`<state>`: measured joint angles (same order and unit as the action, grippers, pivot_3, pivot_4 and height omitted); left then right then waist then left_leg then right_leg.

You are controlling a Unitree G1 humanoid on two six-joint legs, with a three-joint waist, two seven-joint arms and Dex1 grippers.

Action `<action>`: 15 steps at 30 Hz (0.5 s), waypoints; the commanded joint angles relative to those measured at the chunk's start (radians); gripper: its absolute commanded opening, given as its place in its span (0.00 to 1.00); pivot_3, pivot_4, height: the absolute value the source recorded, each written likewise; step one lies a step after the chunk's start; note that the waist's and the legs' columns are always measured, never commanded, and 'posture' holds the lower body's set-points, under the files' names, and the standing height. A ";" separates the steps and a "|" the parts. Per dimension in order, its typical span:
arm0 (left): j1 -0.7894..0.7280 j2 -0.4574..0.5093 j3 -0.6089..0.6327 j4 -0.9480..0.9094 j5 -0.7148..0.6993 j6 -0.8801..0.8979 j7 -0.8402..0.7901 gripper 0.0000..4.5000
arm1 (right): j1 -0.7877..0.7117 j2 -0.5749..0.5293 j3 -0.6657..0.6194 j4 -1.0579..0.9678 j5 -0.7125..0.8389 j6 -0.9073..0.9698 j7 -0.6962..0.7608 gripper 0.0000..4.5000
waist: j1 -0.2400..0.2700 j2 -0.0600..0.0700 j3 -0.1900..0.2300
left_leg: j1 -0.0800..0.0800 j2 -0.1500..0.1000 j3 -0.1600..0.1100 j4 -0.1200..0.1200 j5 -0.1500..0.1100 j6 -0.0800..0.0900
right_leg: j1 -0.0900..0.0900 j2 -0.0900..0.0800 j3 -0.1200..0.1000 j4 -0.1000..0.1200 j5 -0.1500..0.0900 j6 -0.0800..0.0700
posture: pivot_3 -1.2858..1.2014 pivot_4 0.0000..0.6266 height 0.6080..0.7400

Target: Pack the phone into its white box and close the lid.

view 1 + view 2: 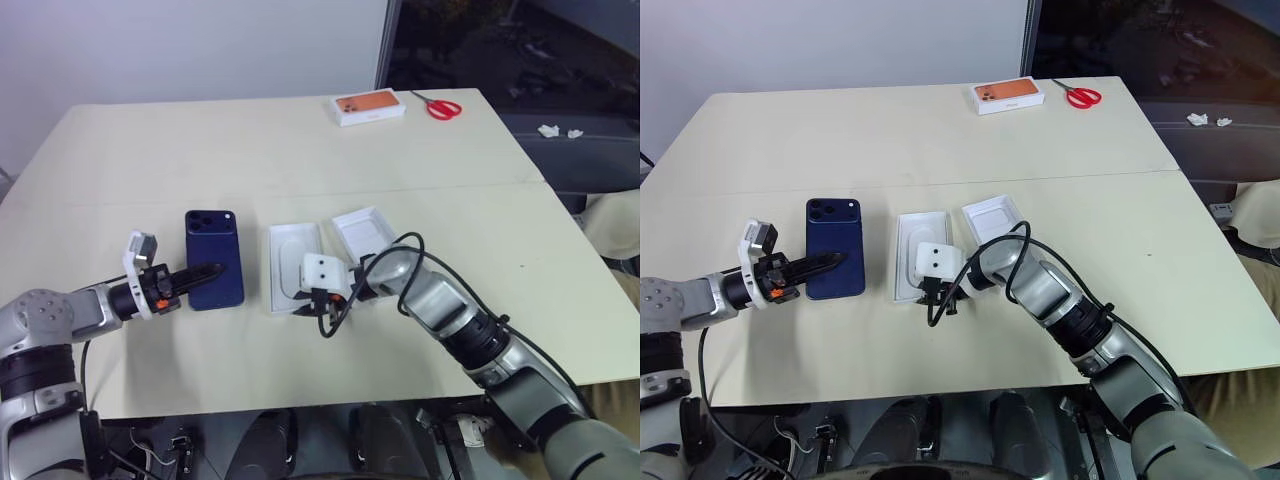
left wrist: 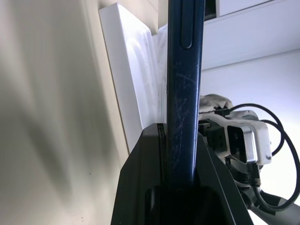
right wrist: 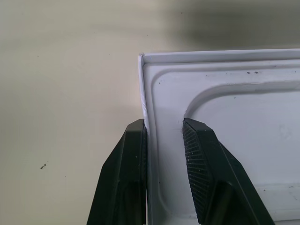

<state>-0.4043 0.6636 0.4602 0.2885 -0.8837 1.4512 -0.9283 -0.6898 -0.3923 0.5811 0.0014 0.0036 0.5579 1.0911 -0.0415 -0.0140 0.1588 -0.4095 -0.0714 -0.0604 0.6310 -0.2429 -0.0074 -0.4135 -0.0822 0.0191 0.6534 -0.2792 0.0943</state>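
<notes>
Item, left side: left gripper (image 1: 203,273), clenched on the left long edge of the phone (image 1: 213,250). The forearm reaches in low from the table's (image 1: 200,150) left front, fingers about level and aimed toward the middle. The phone sits back-up with its camera bump at the far end, just left of the white box (image 1: 290,250) and apart from it; you cannot tell whether its far end rests on the table. Item, centre: the white box, open side up, with a moulded recess in its floor. Item, centre-right: right gripper (image 3: 164,129), wrist bent down and pointing leftward at the box's near corner. Its fingers straddle the side wall, the outer one against the wall and the inner one standing off it, so the tool is not yet clamped. Item, right: the lid (image 1: 365,228), hollow side up, just beyond the box's far right corner and partly behind the right arm. Handling note: the step in hand looks like steadying the box. Pinch only the thin wall, gently, since cardboard will likely buckle. Hold the tray flat. Then bring the phone across square to the recess, lower its far end in first, and release only once it sits flush.
</notes>
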 commanded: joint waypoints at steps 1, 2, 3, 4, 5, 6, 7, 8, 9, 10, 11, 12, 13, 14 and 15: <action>-0.008 0.014 0.026 -0.036 -0.039 -0.009 -0.004 0.00 | -0.004 0.017 0.008 0.020 -0.003 0.004 0.001 0.24 | 0.000 0.000 0.000 | 0.000 0.000 0.000 0.000 0.000 0.000 | 0.000 0.000 0.000 0.000 0.000 0.000 | 0.52 0.24 1.00; -0.009 0.014 0.027 -0.037 -0.040 -0.009 -0.002 0.00 | -0.003 0.023 0.007 0.022 -0.001 0.010 -0.002 0.24 | -0.001 0.000 0.000 | 0.000 0.000 0.000 0.000 0.000 0.000 | 0.000 0.000 0.000 0.000 0.000 0.000 | 0.52 0.24 1.00; -0.010 0.014 0.027 -0.037 -0.040 -0.009 -0.002 0.00 | -0.001 0.030 0.006 0.022 0.002 0.017 -0.004 0.24 | -0.001 0.000 0.000 | 0.000 0.000 0.000 0.000 0.000 0.000 | 0.000 0.000 0.000 0.000 0.000 0.000 | 0.52 0.24 1.00; -0.011 0.016 0.028 -0.036 -0.042 -0.008 -0.002 0.00 | 0.000 0.037 0.008 0.022 0.003 0.025 -0.007 0.24 | -0.002 0.000 0.000 | 0.000 0.000 0.000 0.000 0.000 0.000 | 0.000 0.000 0.000 0.000 0.000 0.000 | 0.52 0.24 1.00; -0.012 0.019 0.029 -0.035 -0.043 -0.008 -0.004 0.00 | 0.000 0.045 0.009 0.022 0.003 0.031 -0.011 0.24 | -0.002 0.000 0.000 | 0.000 0.000 0.000 0.000 0.000 0.000 | 0.000 0.000 0.000 0.000 0.000 0.000 | 0.52 0.24 1.00; -0.013 0.021 0.029 -0.035 -0.044 -0.007 -0.005 0.00 | 0.001 0.051 0.010 0.021 0.003 0.034 -0.013 0.24 | -0.002 0.000 0.000 | 0.000 0.000 0.000 0.000 0.000 0.000 | 0.000 0.000 0.000 0.000 0.000 0.000 | 0.52 0.24 1.00; -0.017 0.024 0.030 -0.032 -0.044 -0.010 -0.007 0.00 | -0.002 0.080 0.003 0.026 0.019 0.066 -0.023 0.24 | -0.002 0.000 0.000 | 0.000 0.000 0.000 0.000 0.000 0.000 | 0.000 0.000 0.000 0.000 0.000 0.000 | 0.52 0.24 1.00; -0.023 0.029 0.031 -0.026 -0.042 -0.013 -0.009 0.00 | -0.006 0.116 -0.002 0.039 0.025 0.080 -0.045 0.24 | -0.003 -0.001 0.000 | 0.000 0.000 0.000 0.000 0.000 0.000 | 0.000 0.000 0.000 0.000 0.000 0.000 | 0.52 0.24 1.00; -0.033 0.032 0.033 -0.018 -0.041 -0.020 -0.010 0.00 | -0.011 0.152 0.000 0.052 0.026 0.087 -0.063 0.24 | -0.004 -0.001 0.000 | 0.000 0.001 0.000 0.000 0.000 0.000 | 0.000 0.001 0.000 0.000 0.000 0.000 | 0.52 0.24 1.00; -0.041 0.036 0.034 -0.011 -0.040 -0.025 -0.011 0.00 | -0.014 0.182 0.004 0.063 0.022 0.088 -0.077 0.24 | -0.005 -0.001 0.000 | 0.001 0.001 0.000 -0.001 0.000 0.000 | 0.000 0.001 0.000 0.000 0.000 0.000 | 0.52 0.24 1.00; -0.051 0.039 0.036 -0.006 -0.040 -0.029 -0.012 0.00 | -0.019 0.212 0.008 0.080 0.016 0.085 -0.092 0.24 | -0.005 -0.001 0.000 | 0.001 0.001 0.000 -0.001 0.000 -0.001 | -0.001 0.001 0.000 0.001 0.000 0.000 | 0.52 0.24 1.00; -0.059 0.043 0.037 -0.002 -0.041 -0.028 -0.012 0.00 | -0.024 0.237 0.011 0.098 0.011 0.082 -0.104 0.24 | -0.004 -0.001 0.000 | 0.001 0.001 0.000 -0.001 0.001 -0.001 | -0.001 0.001 0.000 0.001 0.000 0.000 | 0.52 0.24 1.00; -0.065 0.046 0.038 -0.001 -0.042 -0.027 -0.013 0.00 | -0.029 0.254 0.013 0.113 0.006 0.080 -0.113 0.24 | -0.004 -0.001 0.000 | 0.001 0.001 0.000 -0.001 0.001 -0.002 | -0.001 0.001 0.000 0.001 0.000 0.000 | 0.52 0.24 1.00; -0.071 0.048 0.039 0.002 -0.043 -0.026 -0.012 0.00 | -0.034 0.268 0.016 0.127 0.001 0.079 -0.119 0.24 | -0.004 -0.001 0.000 | 0.001 0.001 0.000 -0.001 0.001 -0.003 | -0.001 0.001 0.000 0.001 0.000 0.000 | 0.52 0.24 1.00; -0.075 0.050 0.039 0.005 -0.044 -0.027 -0.012 0.00 | -0.036 0.275 0.018 0.136 -0.002 0.079 -0.121 0.24 | -0.003 -0.001 0.000 | 0.001 0.001 0.000 -0.001 0.002 -0.003 | -0.001 0.001 0.000 0.001 0.000 0.000 | 0.52 0.24 1.00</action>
<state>-0.4601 0.6918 0.4607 0.3039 -0.8866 1.4328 -0.9201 -0.7199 -0.1341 0.5808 0.1217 -0.0068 0.6335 0.9671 -0.0446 -0.0148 0.1583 -0.4089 -0.0707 -0.0604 0.6303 -0.2413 -0.0103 -0.4146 -0.0812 0.0194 0.6541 -0.2792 0.0943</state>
